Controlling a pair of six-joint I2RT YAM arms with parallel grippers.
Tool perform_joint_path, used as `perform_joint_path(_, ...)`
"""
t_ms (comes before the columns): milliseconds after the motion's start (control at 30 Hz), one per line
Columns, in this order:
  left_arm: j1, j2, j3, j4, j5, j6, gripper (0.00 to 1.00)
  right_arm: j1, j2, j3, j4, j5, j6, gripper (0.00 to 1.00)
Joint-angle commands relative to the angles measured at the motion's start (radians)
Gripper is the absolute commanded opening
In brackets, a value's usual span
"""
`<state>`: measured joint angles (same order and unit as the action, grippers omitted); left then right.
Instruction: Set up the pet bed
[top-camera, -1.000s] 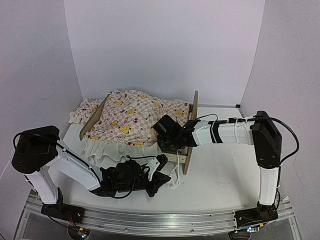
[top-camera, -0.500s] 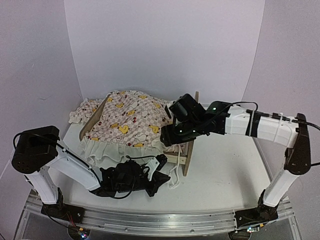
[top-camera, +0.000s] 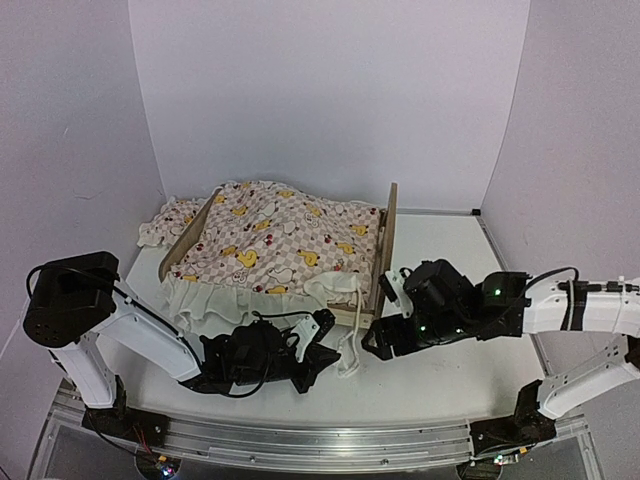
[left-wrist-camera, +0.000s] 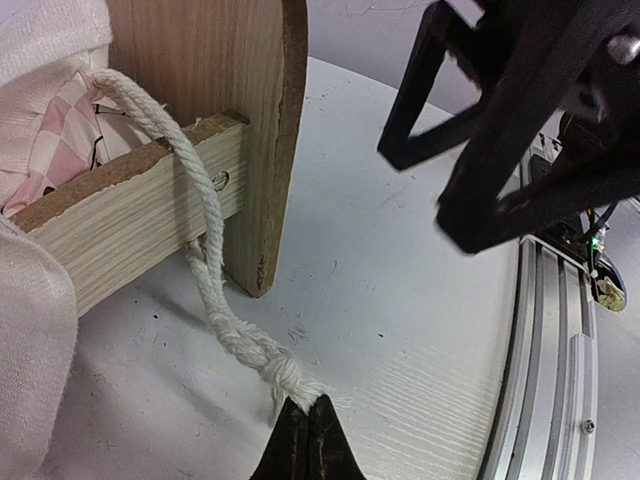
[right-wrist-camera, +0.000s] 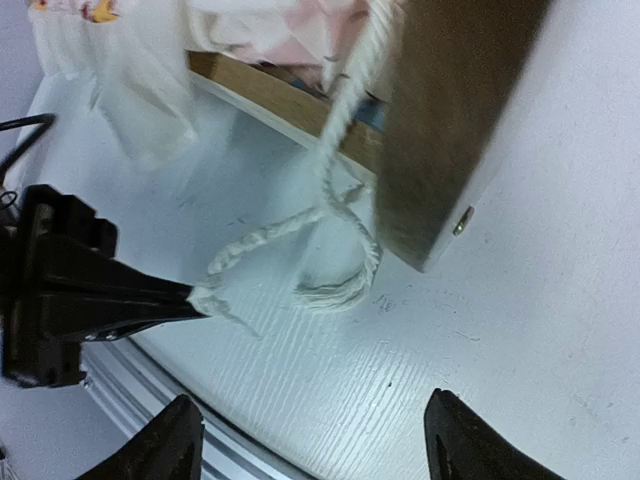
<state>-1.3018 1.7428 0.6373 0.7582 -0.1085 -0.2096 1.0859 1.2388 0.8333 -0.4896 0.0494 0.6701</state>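
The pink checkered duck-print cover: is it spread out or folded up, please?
Spread: the pink checkered duck-print cover drapes across the light plywood pet bed, its white ruffle hanging over the near side.

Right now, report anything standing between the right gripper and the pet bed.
Only the white rope: it hangs from the pet bed and loops on the table in front of the open right gripper, its end pinched in the left gripper. Nothing else visible.

White table (top-camera: 440, 385) under plain pale lilac backdrop walls (top-camera: 330, 90)
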Motion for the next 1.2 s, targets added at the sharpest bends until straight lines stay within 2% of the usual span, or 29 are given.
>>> perform_joint_path(0, -0.002, -0.001, 0.003, 0.023, -0.019, 0.002, 0.0, 0.025, 0.074, -0.061, 0.271, 0.094, 0.181, 0.69)
perform_joint_path(100, -0.001, 0.005, -0.015, 0.026, -0.048, 0.001, 0.0, 0.08, 0.185, -0.061, 0.331, 0.235, 0.256, 0.67)
perform_joint_path(200, 0.014, 0.013, -0.031, 0.026, -0.069, 0.009, 0.0, 0.121, 0.302, -0.032, 0.35, 0.306, 0.287, 0.66)
perform_joint_path(333, 0.031, 0.033, -0.026, 0.025, -0.065, 0.022, 0.0, 0.2, 0.365, 0.0, 0.301, 0.413, 0.307, 0.65)
perform_joint_path(500, 0.038, 0.05, -0.02, 0.027, -0.063, 0.02, 0.0, 0.205, 0.401, -0.034, 0.308, 0.436, 0.336, 0.66)
perform_joint_path(800, 0.044, 0.042, -0.046, 0.031, -0.065, 0.01, 0.0, 0.206, 0.569, 0.058, 0.344, 0.427, 0.314, 0.65)
perform_joint_path(967, 0.044, 0.035, -0.041, 0.032, -0.021, 0.009, 0.0, 0.207, 0.52, -0.012, 0.35, 0.435, 0.352, 0.4)
perform_joint_path(1000, 0.043, 0.038, -0.036, 0.032, -0.009, 0.01, 0.0, 0.206, 0.504, -0.031, 0.357, 0.438, 0.353, 0.32)
perform_joint_path(1067, 0.04, 0.041, -0.031, 0.032, 0.004, 0.007, 0.0, 0.206, 0.465, -0.053, 0.364, 0.452, 0.344, 0.05)
perform_joint_path(1100, 0.041, 0.039, -0.03, 0.032, 0.009, 0.005, 0.0, 0.207, 0.444, -0.052, 0.366, 0.457, 0.327, 0.0)
perform_joint_path(1167, 0.035, 0.035, -0.03, 0.03, 0.012, 0.002, 0.0, 0.214, 0.386, -0.041, 0.368, 0.469, 0.281, 0.0)
